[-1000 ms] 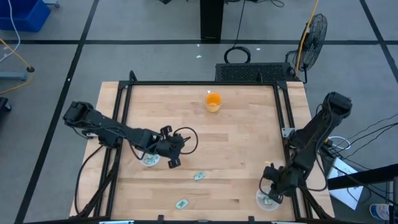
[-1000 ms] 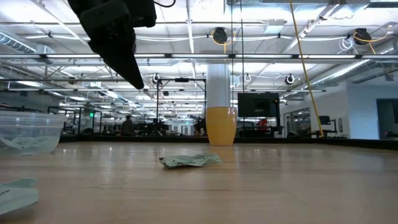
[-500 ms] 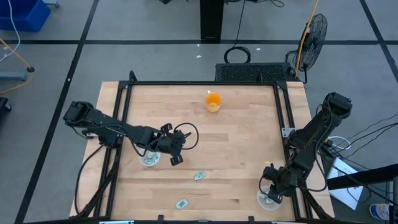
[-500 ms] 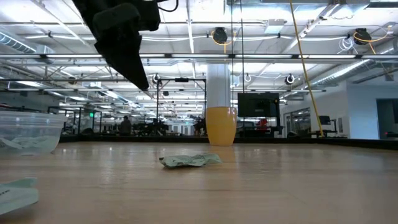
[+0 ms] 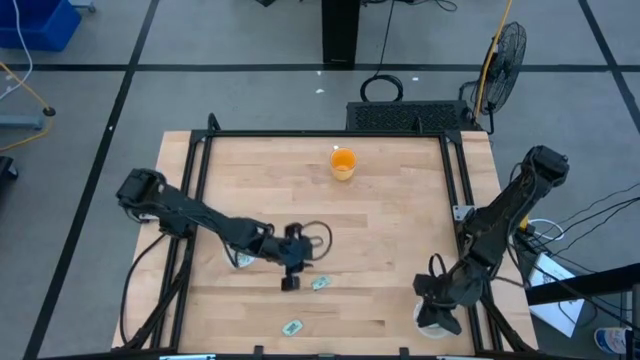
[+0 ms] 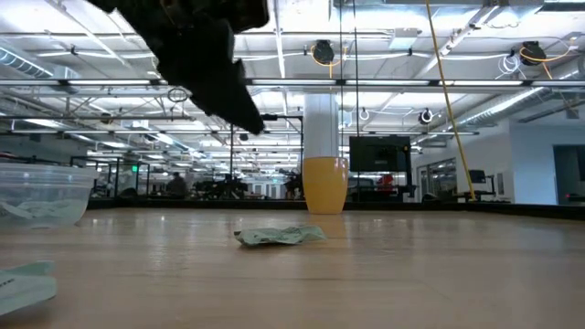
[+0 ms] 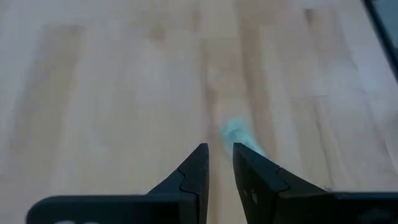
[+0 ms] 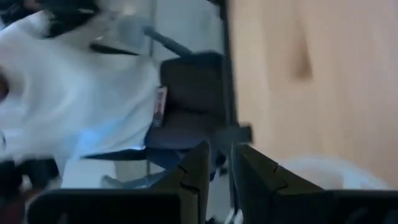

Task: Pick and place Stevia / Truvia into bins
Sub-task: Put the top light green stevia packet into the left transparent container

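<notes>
Two green and white packets lie flat on the wooden table: one near the middle, another closer to the near edge. The left clear cup holds packets. My left gripper hovers above the table just left of the middle packet, fingers nearly together and holding nothing. My right gripper hangs over the right clear cup at the near right corner, fingers close together.
An orange cup stands upright near the far edge. A black frame runs round the table. Bare wood lies between the orange cup and the packets. Beyond the table's right edge the right wrist view shows a person in white and a dark chair.
My left gripper has swung from above the left cup toward the table's right and near edge, ending beside the middle packet, still raised off the table. The packets and cups have stayed where they were.
</notes>
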### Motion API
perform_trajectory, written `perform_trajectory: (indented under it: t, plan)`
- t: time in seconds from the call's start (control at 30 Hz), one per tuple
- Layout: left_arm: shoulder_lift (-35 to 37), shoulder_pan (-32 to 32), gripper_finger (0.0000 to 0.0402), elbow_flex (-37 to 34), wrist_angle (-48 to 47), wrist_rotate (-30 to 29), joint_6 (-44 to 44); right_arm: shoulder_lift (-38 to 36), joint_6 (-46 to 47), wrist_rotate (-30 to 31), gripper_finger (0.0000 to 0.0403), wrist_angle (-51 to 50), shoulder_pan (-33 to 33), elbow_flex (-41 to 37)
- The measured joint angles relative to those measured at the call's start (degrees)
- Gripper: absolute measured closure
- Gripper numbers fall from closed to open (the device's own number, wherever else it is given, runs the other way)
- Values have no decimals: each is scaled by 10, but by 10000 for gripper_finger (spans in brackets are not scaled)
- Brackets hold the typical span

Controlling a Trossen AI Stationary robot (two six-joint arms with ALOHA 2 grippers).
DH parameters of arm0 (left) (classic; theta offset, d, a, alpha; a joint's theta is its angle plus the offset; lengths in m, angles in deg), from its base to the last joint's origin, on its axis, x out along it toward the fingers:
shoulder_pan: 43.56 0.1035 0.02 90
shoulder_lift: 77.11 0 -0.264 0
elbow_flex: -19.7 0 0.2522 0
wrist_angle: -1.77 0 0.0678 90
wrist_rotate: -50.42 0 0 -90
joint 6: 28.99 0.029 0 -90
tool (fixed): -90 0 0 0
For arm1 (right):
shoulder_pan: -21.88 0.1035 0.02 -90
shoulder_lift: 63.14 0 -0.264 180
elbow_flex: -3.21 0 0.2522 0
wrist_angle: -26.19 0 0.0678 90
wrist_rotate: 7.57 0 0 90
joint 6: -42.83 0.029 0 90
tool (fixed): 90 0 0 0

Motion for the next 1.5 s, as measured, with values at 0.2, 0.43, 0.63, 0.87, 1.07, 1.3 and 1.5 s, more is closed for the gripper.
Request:
perform_trajectory:
  t: [0.2,0.43,0.63,0.87,1.07,1.3,1.5]
  plan:
    - [-59,-11,307,0,88,61,20,-8,-197,99,346,16,-11,0]
    - [-84,-7,231,2,138,51,53,-8,-432,296,346,24,-14,0]
    - [-148,0,199,1,167,38,63,-7,-481,446,346,55,-37,0]
    - [-182,8,222,1,209,28,63,-7,-477,506,346,83,-69,0]
    - [-181,17,274,1,203,24,82,-7,-468,506,346,85,-76,0]
    - [-161,35,363,1,184,23,120,-7,-468,505,346,84,-76,0]
    - [-80,46,390,1,65,-4,135,-7,-462,505,346,81,-75,0]
